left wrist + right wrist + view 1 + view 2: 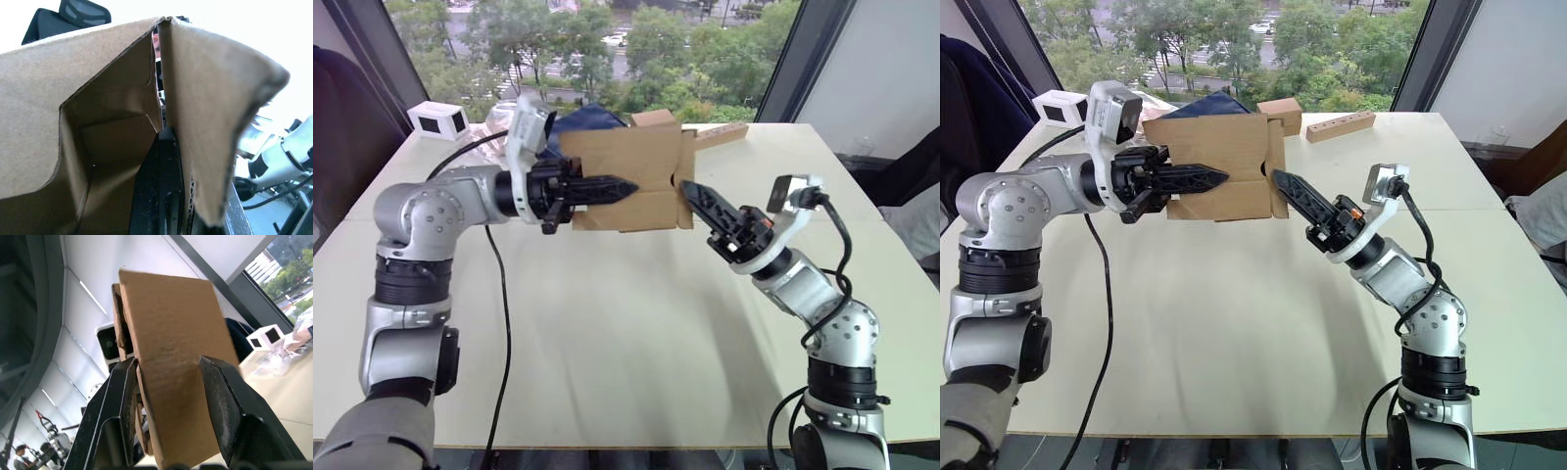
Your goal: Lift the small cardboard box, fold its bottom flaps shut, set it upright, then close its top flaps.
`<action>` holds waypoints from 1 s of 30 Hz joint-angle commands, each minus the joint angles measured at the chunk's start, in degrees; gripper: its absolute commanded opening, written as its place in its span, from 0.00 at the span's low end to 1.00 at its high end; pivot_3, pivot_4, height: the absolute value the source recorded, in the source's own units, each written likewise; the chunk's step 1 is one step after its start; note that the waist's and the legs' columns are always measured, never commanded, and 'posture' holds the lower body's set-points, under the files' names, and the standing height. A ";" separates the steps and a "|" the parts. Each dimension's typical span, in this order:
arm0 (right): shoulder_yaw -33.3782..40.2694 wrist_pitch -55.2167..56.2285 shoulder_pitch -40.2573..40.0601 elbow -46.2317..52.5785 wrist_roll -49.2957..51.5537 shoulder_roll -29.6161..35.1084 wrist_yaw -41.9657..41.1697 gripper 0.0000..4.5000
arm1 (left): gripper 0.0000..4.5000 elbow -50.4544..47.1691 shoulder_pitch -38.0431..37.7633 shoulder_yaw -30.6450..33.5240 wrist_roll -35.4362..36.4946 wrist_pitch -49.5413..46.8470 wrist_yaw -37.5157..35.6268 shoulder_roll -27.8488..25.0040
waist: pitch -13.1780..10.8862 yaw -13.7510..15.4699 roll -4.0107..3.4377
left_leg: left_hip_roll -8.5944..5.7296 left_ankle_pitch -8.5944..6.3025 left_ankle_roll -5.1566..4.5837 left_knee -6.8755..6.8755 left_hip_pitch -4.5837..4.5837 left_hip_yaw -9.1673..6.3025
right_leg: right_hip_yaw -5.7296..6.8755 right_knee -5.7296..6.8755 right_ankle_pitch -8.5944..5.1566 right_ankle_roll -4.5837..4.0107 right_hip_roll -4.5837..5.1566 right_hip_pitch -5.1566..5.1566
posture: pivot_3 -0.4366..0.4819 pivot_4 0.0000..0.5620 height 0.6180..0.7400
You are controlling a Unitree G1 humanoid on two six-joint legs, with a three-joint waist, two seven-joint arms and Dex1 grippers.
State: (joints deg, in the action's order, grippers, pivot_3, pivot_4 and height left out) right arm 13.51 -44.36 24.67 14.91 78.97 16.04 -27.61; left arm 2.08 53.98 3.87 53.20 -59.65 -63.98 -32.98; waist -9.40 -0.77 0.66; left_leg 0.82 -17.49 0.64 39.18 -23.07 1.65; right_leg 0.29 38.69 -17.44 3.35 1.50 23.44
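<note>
**Box held above the table**

The pale table (636, 333) lies bare across the lower frame. The small cardboard box (631, 176) hangs upper centre, the left gripper (607, 188) clamped on its near wall. The right gripper (697, 199), fingers apart, straddles a side flap (171, 357); the far side is hidden.

box: small cardboard box (626, 176), plain brown corrugated, no print
pose: lifted clear above the table (607, 323), broad face toward the head camera
flaps: open, one flap (171, 357) standing out from the box's right end
inside: hollow, bare cardboard
</note>
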 commanded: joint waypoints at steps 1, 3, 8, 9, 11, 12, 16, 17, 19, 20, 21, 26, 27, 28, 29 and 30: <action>-1.43 0.98 -0.14 4.57 1.26 -2.05 1.49 0.46 | 0.00 -1.79 0.14 1.75 1.22 0.86 0.41 0.72 | 0.00 0.00 0.00 | 0.00 0.00 0.00 0.00 0.00 0.00 | 0.00 0.00 0.00 0.00 0.00 0.00 | 0.48 0.27 1.00; -1.77 1.26 -0.34 5.04 1.35 -2.82 2.20 0.46 | 0.00 -1.59 0.14 1.69 0.99 1.09 0.44 1.05 | 0.00 -0.02 0.00 | 0.00 0.00 0.00 0.00 0.00 0.00 | 0.00 0.01 0.00 0.00 0.00 0.00 | 0.48 0.27 1.00; -2.69 1.29 -1.52 6.60 2.93 -3.97 3.56 0.46 | 0.00 -0.75 0.60 2.07 0.86 1.64 0.96 2.11 | 0.00 0.01 0.00 | 0.00 0.00 0.01 0.00 0.00 0.00 | 0.00 0.01 0.00 0.00 0.00 0.00 | 0.48 0.27 1.00; -2.96 1.00 -2.00 7.00 3.18 -3.88 3.62 0.46 | 0.00 -0.62 0.71 2.11 0.82 1.67 0.98 2.22 | 0.00 0.01 0.00 | 0.00 0.00 0.01 0.00 0.00 0.00 | 0.00 0.01 0.00 0.00 0.00 0.00 | 0.48 0.27 1.00; -3.13 0.77 -2.67 7.46 3.48 -3.68 3.83 0.46 | 0.00 -0.51 0.85 2.19 0.78 1.64 0.88 2.30 | 0.00 -0.01 0.00 | 0.00 0.00 0.01 0.00 0.00 0.00 | 0.00 0.01 0.00 0.00 0.00 0.00 | 0.48 0.27 1.00; -3.02 0.83 -2.93 7.59 3.60 -3.57 4.00 0.46 | 0.00 -0.56 0.86 2.26 0.80 1.55 0.84 2.32 | 0.00 -0.02 0.00 | 0.00 0.00 0.01 0.00 0.00 0.00 | 0.00 0.01 0.00 0.00 0.00 0.00 | 0.48 0.27 1.00; -1.61 1.00 -3.56 7.92 4.70 -2.21 4.24 0.46 | 0.00 -0.79 0.87 2.78 1.35 0.76 0.35 1.86 | 0.00 -0.02 0.00 | 0.00 0.00 0.01 0.00 0.00 0.00 | 0.00 0.01 0.00 0.00 0.00 0.00 | 0.48 0.27 1.00; -1.07 1.06 -3.65 7.94 5.07 -1.67 4.31 0.46 | 0.00 -0.86 0.82 2.90 1.49 0.51 0.11 1.59 | 0.00 -0.02 0.00 | 0.00 0.00 0.01 0.00 0.00 0.00 | 0.00 0.01 0.00 0.00 0.00 0.00 | 0.48 0.27 1.00; -0.02 1.23 -3.77 7.84 6.16 -0.66 4.44 0.46 | 0.00 -0.83 0.75 3.11 1.68 0.10 -0.45 0.98 | 0.00 -0.02 0.00 | 0.00 0.00 0.01 0.00 0.00 0.00 | 0.00 0.01 0.00 0.00 0.00 0.00 | 0.48 0.27 1.00; 0.54 1.39 -3.83 7.75 7.20 -0.35 4.59 0.46 | 0.00 -0.73 0.75 3.18 1.70 0.02 -0.68 0.75 | 0.00 -0.02 0.00 | 0.00 0.00 0.00 0.00 0.00 0.00 | 0.00 0.01 0.00 0.00 0.00 0.00 | 0.48 0.27 1.00; 1.04 1.51 -3.96 7.77 8.17 -0.07 4.67 0.46 | 0.00 -0.70 0.72 3.25 1.79 -0.10 -0.82 0.57 | 0.00 -0.01 0.00 | 0.00 0.00 0.01 0.00 0.00 0.00 | 0.00 0.01 0.00 0.00 0.00 0.00 | 0.48 0.27 1.00; 1.96 2.31 -5.07 8.18 9.69 0.74 5.22 0.22 | 0.00 -0.96 0.55 3.51 2.57 -0.57 -0.76 0.20 | 0.00 0.00 0.00 | 0.00 0.00 0.00 0.00 0.00 0.00 | 0.00 0.01 0.00 0.00 0.00 0.00 | 0.48 0.27 1.00; 2.01 2.43 -5.24 8.26 9.97 0.85 5.29 0.12 | 0.00 -1.02 0.51 3.50 2.73 -0.58 -0.67 0.17 | 0.00 0.01 0.00 | 0.00 0.00 0.00 0.00 0.00 0.00 | 0.00 0.01 0.00 0.00 0.00 0.00 | 0.48 0.27 1.00; 2.01 2.59 -5.36 8.33 9.92 0.96 5.43 0.02 | 0.00 -1.07 0.47 3.45 2.80 -0.56 -0.60 0.14 | 0.00 0.00 0.00 | 0.00 0.00 0.00 0.00 0.00 0.00 | 0.00 0.01 0.00 0.00 0.00 0.00 | 0.48 0.27 1.00; 1.96 2.65 -5.43 8.39 9.78 1.15 5.38 0.01 | 0.00 -1.06 0.49 3.53 3.02 -0.67 -0.50 0.19 | 0.00 0.00 0.00 | 0.00 0.00 0.00 0.00 0.00 0.00 | 0.00 0.00 0.00 0.00 0.00 0.00 | 0.48 0.27 1.00; 1.88 2.59 -5.46 8.44 9.61 1.46 5.26 0.01 | 0.00 -1.10 0.48 3.53 3.15 -0.71 -0.50 0.20 | 0.00 0.00 0.00 | 0.00 0.00 0.00 0.00 0.00 0.00 | 0.00 0.01 0.00 0.00 0.00 0.00 | 0.48 0.27 1.00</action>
State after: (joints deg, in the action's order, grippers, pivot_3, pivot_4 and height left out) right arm 14.71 -42.70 18.91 20.74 87.37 16.89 -22.12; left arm 2.22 53.78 5.61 54.83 -60.13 -64.22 -32.28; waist -9.40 -0.77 0.66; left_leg 0.82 -17.48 0.64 39.18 -23.07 1.65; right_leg 0.29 38.69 -17.44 3.35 1.50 23.44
